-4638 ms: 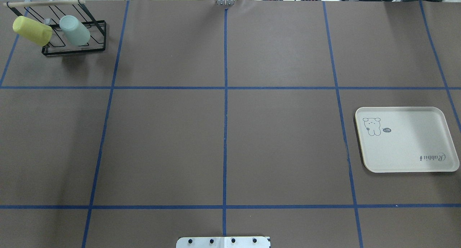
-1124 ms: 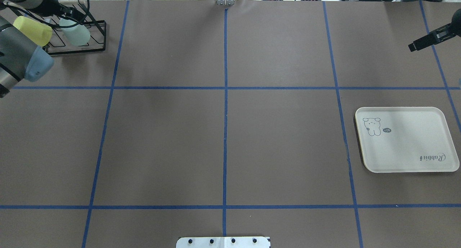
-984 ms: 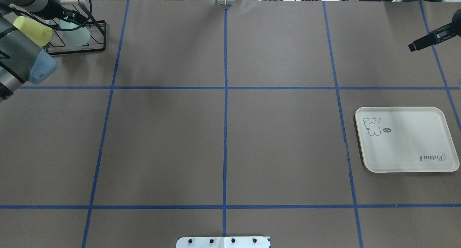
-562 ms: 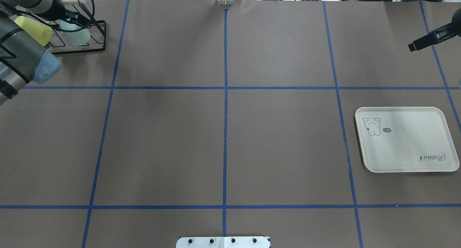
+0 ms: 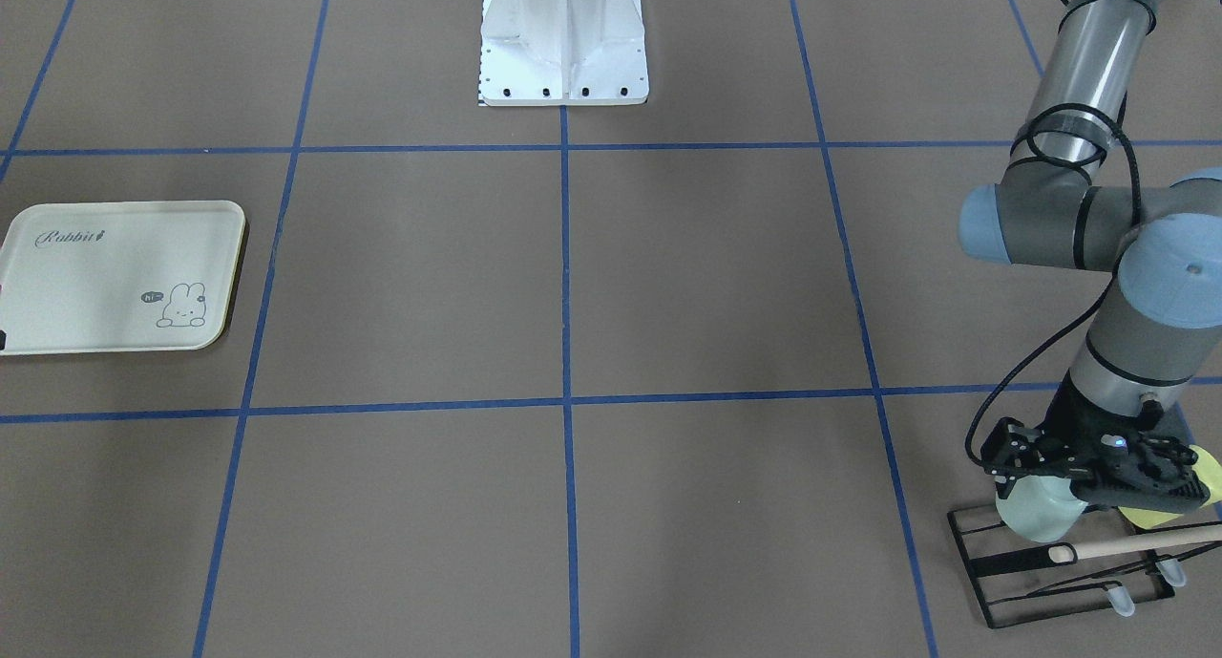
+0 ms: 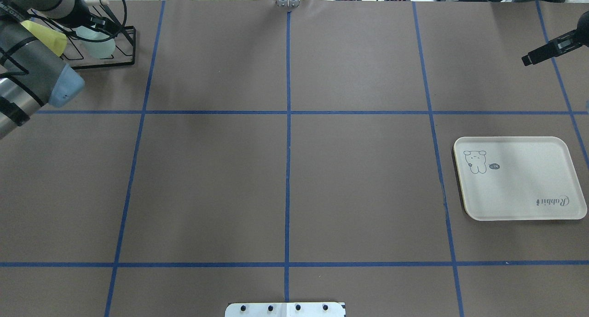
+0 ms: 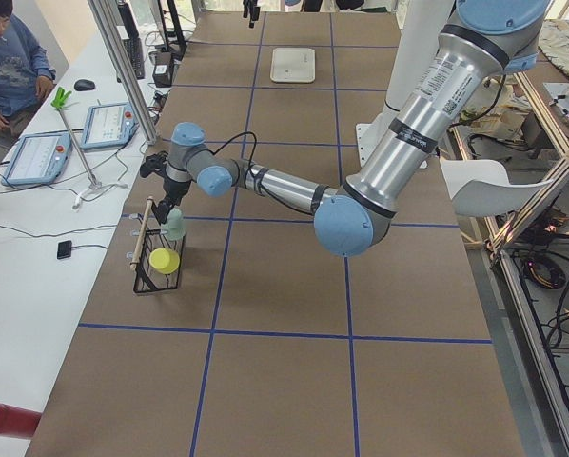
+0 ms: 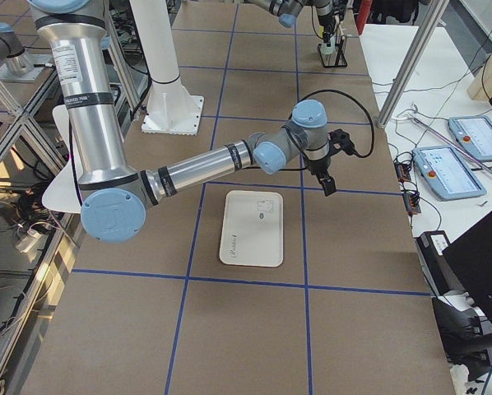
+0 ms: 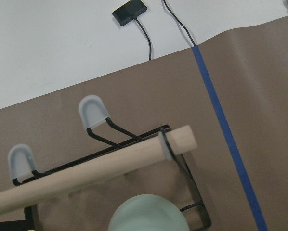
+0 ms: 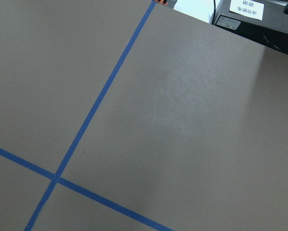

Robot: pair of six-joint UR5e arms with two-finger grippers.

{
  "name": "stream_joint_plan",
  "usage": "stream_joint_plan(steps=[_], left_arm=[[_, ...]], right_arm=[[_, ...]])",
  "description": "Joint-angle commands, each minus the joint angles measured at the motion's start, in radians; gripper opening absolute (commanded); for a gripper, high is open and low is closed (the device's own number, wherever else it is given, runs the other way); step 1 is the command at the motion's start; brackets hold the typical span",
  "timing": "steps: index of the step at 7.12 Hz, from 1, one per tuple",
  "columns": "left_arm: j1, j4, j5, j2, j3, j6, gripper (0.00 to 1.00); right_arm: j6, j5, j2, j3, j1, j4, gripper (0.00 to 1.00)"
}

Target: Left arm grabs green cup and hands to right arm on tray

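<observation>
The green cup [image 6: 100,49] hangs on the black wire rack [image 6: 134,45] at the table's far left corner. It also shows in the front view [image 5: 1033,517], the left side view [image 7: 175,227] and at the bottom of the left wrist view [image 9: 148,215]. My left gripper [image 5: 1088,472] is right over the cup's base and looks open, its fingers beside the cup; it also shows in the overhead view [image 6: 103,27]. My right gripper [image 6: 528,59] hovers empty and is open, beyond the tray [image 6: 529,188]. The tray is bare.
A yellow-green cup [image 6: 46,35] hangs on the same rack beside the green one, partly behind my left forearm. The rack's wooden bar [image 9: 86,175] runs just past the green cup. Blue tape lines cross the brown table. The robot's base plate [image 6: 285,310] is at the near edge.
Both arms have come into view since the first frame. Over the last second my left arm has swung further in and its gripper has closed in on the green cup. The right arm holds still.
</observation>
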Motion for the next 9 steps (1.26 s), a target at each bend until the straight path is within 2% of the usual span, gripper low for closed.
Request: stream_joint_plan(steps=[1,5,6,8,9], left_arm=[[0.003,0.000,-0.001,0.011,-0.007,-0.002,1.00],[0.004,0.001,-0.001,0.023,-0.007,0.001,0.99],[0.004,0.001,0.000,0.026,-0.012,0.001,0.80],[0.003,0.005,0.005,0.040,-0.032,0.010,0.33],[0.000,0.006,0.005,0.043,-0.042,0.010,0.16]], right_arm=[[-0.001,0.000,0.000,0.000,0.000,0.000,1.00],[0.001,0.000,0.000,0.003,0.000,0.000,1.00],[0.001,0.000,0.000,0.003,0.000,0.000,1.00],[0.001,0.000,0.000,0.004,0.000,0.000,1.00],[0.002,0.000,0.000,0.004,0.000,0.000,1.00]])
